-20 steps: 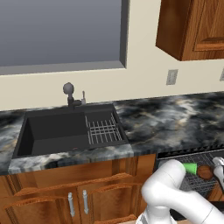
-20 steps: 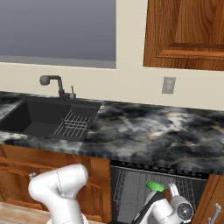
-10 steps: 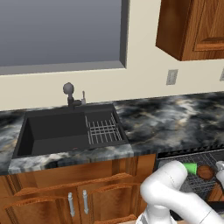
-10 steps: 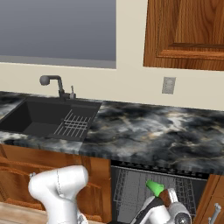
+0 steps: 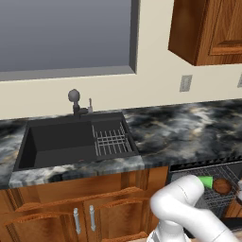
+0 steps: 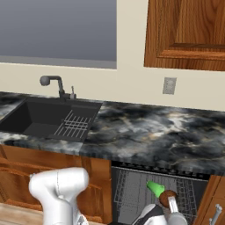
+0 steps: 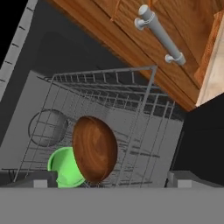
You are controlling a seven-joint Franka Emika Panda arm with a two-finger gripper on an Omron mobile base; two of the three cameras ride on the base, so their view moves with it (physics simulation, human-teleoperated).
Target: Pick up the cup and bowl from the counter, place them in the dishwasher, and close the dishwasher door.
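Observation:
The dishwasher (image 6: 132, 193) stands open below the counter (image 6: 167, 136), with its grey wire rack (image 7: 144, 113) showing. The bright green cup (image 7: 63, 168) lies in the rack, and the reddish-brown bowl (image 7: 95, 146) stands on edge right beside it. Both also show in the left base view, the cup (image 5: 206, 181) left of the bowl (image 5: 221, 185), and in the right base view, cup (image 6: 154, 188) and bowl (image 6: 167, 197). My gripper (image 7: 113, 178) is drawn back from the bowl toward me, open, its fingertips (image 7: 43, 178) set wide to either side. My arm hides the dishwasher door.
A black sink (image 5: 71, 142) with a small wire rack (image 5: 112, 140) and a faucet (image 5: 74, 100) is set into the counter to the left. A wooden cabinet with a silver handle (image 7: 159, 33) stands beside the dishwasher. Upper cabinets (image 6: 189, 30) hang above.
My hand has shifted slightly over the rack. The cup and bowl stay where they were, and the jaws stay wide.

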